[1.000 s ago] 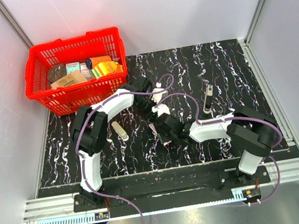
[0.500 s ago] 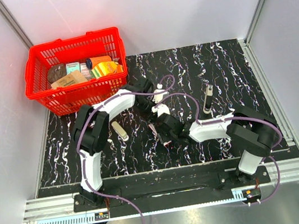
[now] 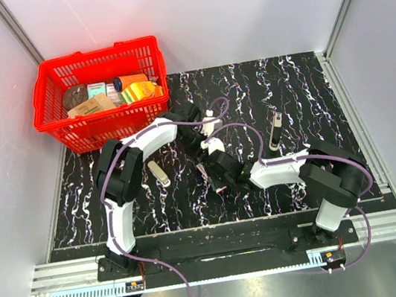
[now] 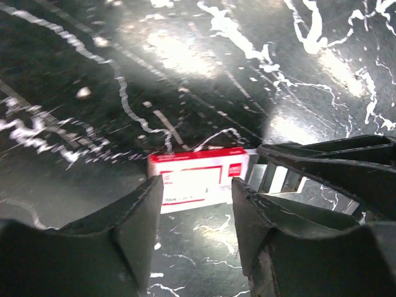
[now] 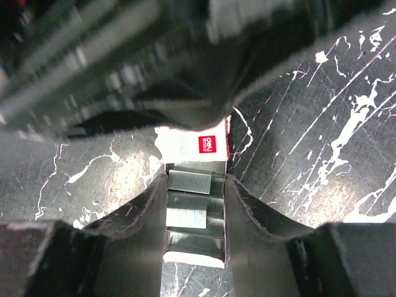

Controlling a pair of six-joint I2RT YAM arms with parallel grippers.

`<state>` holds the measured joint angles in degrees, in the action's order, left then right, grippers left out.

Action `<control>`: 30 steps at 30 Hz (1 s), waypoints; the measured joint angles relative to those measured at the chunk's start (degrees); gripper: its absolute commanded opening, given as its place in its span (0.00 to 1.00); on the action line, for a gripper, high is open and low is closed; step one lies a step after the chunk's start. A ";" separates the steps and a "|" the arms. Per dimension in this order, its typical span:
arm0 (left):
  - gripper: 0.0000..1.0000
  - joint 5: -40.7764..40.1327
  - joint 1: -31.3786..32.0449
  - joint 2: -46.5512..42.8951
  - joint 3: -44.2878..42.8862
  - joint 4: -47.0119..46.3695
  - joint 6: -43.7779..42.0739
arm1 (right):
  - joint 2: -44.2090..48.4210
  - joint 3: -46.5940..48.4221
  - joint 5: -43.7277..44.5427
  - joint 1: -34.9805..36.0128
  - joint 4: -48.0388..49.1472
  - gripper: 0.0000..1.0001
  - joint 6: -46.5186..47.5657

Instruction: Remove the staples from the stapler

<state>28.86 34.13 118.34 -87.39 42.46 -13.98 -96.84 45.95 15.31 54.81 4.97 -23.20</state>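
Lying at two o'clock from the right hand (image 5: 195, 180), the small slim black-and-silver stapler (image 3: 275, 127) is probably handling light and rigid, best pinched across its sides; that hand is clasping a red-and-white rectangular packet (image 5: 198, 143), left hand (image 4: 197, 185) gaping.

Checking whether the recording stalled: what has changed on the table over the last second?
Nothing visibly changed. The left gripper and right gripper stay at the red-and-white packet; the stapler lies untouched, apart from them.
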 measured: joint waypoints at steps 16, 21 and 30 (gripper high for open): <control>0.43 -1.55 -3.19 -0.74 -0.02 -1.14 1.84 | -0.63 0.00 0.02 0.00 1.70 0.43 -0.63; 0.35 -0.98 -2.34 -0.09 -0.02 -1.64 1.79 | -0.63 0.00 0.02 0.00 1.70 0.43 -0.66; 0.31 -1.01 -2.16 0.26 -0.02 -1.84 1.64 | -0.63 0.00 0.02 0.00 1.73 0.43 -0.76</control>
<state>27.86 31.97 118.61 -87.42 40.62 -12.34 -97.47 45.95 15.33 54.81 6.70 -23.97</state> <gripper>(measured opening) 0.337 0.439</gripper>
